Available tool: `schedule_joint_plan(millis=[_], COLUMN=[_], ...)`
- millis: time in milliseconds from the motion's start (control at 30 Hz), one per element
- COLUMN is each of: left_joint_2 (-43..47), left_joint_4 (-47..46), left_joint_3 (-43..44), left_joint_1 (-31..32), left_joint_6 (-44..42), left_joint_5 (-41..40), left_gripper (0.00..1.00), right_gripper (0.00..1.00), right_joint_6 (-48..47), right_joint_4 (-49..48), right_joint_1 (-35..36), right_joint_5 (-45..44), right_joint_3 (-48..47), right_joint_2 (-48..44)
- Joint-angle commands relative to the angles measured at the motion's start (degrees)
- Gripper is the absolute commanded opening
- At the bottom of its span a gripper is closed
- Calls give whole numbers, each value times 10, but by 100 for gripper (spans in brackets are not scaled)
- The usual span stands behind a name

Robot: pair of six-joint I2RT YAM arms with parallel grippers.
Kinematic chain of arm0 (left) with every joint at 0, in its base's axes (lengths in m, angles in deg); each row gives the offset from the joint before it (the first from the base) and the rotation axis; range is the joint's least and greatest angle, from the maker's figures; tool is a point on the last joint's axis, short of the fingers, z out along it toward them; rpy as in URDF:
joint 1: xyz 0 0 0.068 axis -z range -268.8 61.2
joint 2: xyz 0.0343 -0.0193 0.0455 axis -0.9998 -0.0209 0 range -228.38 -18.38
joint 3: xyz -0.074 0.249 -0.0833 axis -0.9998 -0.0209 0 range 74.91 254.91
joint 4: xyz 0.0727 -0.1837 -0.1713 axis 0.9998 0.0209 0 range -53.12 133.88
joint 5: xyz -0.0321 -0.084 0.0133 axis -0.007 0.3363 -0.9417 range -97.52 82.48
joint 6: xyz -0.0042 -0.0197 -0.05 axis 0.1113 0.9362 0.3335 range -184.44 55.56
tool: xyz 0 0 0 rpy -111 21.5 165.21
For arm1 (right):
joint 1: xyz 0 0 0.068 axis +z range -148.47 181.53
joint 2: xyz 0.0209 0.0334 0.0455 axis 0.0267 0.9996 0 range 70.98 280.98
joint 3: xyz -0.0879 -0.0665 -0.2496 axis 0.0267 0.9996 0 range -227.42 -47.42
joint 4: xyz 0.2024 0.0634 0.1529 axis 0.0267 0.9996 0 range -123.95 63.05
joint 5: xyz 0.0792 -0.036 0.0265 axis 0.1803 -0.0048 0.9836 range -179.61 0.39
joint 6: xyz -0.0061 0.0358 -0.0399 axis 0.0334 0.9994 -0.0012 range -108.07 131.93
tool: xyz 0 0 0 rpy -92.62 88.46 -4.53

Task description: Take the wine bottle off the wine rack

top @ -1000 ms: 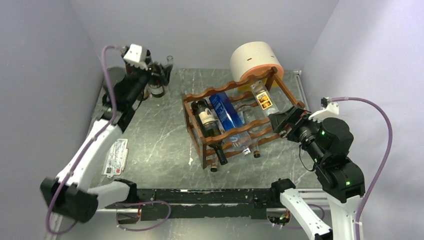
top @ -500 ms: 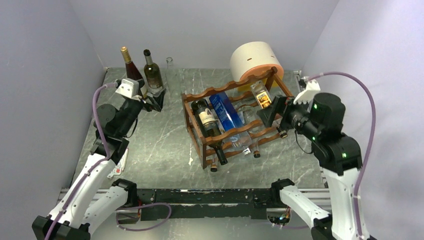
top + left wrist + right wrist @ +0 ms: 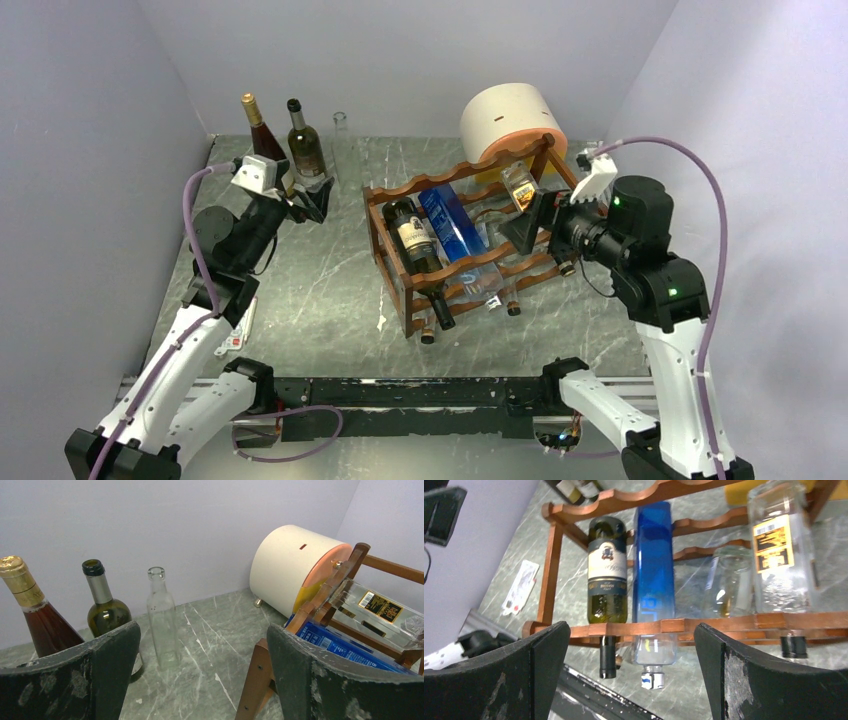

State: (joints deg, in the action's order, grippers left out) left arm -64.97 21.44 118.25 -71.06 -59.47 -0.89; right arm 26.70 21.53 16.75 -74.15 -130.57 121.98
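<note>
The reddish-brown wine rack (image 3: 420,186) stands mid-table. On its top tier lie a dark green wine bottle (image 3: 412,240) with a white label, a blue bottle (image 3: 450,225) and a clear bottle (image 3: 525,195) with an orange label. My right gripper (image 3: 530,222) hangs open at the rack's right end, holding nothing. Its wrist view looks down on the wine bottle (image 3: 607,575), the blue bottle (image 3: 653,565) and the front rail (image 3: 724,625). My left gripper (image 3: 310,203) is open and empty, left of the rack, with a rack leg (image 3: 260,670) near its right finger.
Three upright bottles stand at the back left: a gold-capped rosé (image 3: 262,140), a green one (image 3: 304,145) and a clear empty one (image 3: 340,125). A white-and-orange cylinder (image 3: 512,120) sits behind the rack. A white packet (image 3: 235,330) lies by the left arm. Walls close in on three sides.
My left arm has drawn back from the standing bottles and its gripper now hangs in front of them. My right gripper has swung in toward the rack's right end.
</note>
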Motion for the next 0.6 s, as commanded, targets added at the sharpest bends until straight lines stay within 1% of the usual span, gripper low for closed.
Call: schedule_joint_plan(millis=[0, 67, 133, 233, 300, 367, 400, 433, 500, 567], left_joint_2=[1, -8, -19, -33, -42, -47, -48, -49, -50, -51], left_joint_4=[-18, -20, -24, -25, -20, 15, 37, 49, 41, 11], left_joint_3=[3, 6, 3, -3, -9, -1, 2, 3, -9, -33], left_joint_1=[-2, -2, -1, 1, 5, 5, 5, 5, 5, 6], left_joint_6=[6, 17, 52, 116, 142, 155, 182, 198, 233, 289], left_joint_5=[24, 51, 68, 77, 80, 83, 87, 100, 144, 187], left_gripper=[98, 96, 93, 88, 82, 78, 77, 76, 74, 77], right_gripper=[100, 100, 100, 100, 100, 100, 100, 100, 100, 100], right_joint_6=[-16, -12, -12, -13, -16, -20, -22, -24, -29, -33], right_joint_4=[-4, -12, -16, -18, -13, -12, -13, -14, -16, -19], right_joint_1=[2, 2, 2, 3, 2, 2, 2, 2, 2, 3], right_joint_5=[104, 133, 147, 124, 110, 102, 98, 94, 89, 85], right_joint_3=[42, 61, 72, 75, 66, 59, 58, 57, 62, 71], right_joint_2=[-1, -9, -14, -14, -8, -5, -5, -5, -7, -8])
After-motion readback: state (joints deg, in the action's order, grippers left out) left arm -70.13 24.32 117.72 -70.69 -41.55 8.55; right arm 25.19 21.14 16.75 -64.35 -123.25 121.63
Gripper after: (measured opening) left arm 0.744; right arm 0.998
